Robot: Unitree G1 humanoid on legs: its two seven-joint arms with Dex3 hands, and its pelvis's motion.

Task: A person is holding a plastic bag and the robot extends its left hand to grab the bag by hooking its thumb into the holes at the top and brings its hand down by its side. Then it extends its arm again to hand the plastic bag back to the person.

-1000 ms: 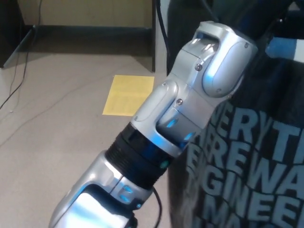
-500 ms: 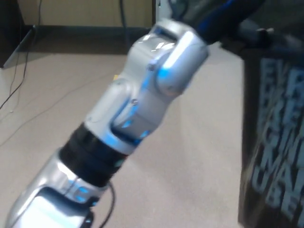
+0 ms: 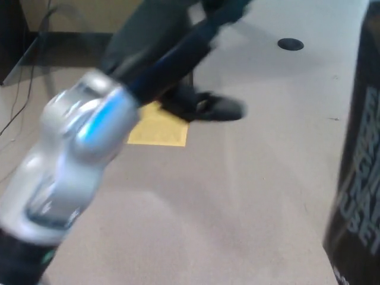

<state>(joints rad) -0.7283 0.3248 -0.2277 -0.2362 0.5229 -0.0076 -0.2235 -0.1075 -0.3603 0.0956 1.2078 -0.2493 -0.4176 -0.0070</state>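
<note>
Reading near to far: left arm [image 3: 71, 160] enters from 7 o'clock, silver wrist housing blurred, reaching up toward 1 o'clock; judged mid-swing in a carry or hand-over, though which leg of the task cannot be told; left hand [image 3: 172, 53] is a dark smear with a blue streak at 12 o'clock; finger spread cannot be told, nor any hold; right hand not in view; black bag [image 3: 359, 178] with pale lettering hangs at 3 o'clock, cut by the frame edge, well apart from the arm; its top holes are out of frame; beyond, yellow paper [image 3: 160, 127] on the floor [image 3: 237, 196]; left hand's dark thumb [image 3: 208, 107] just over it.
</note>
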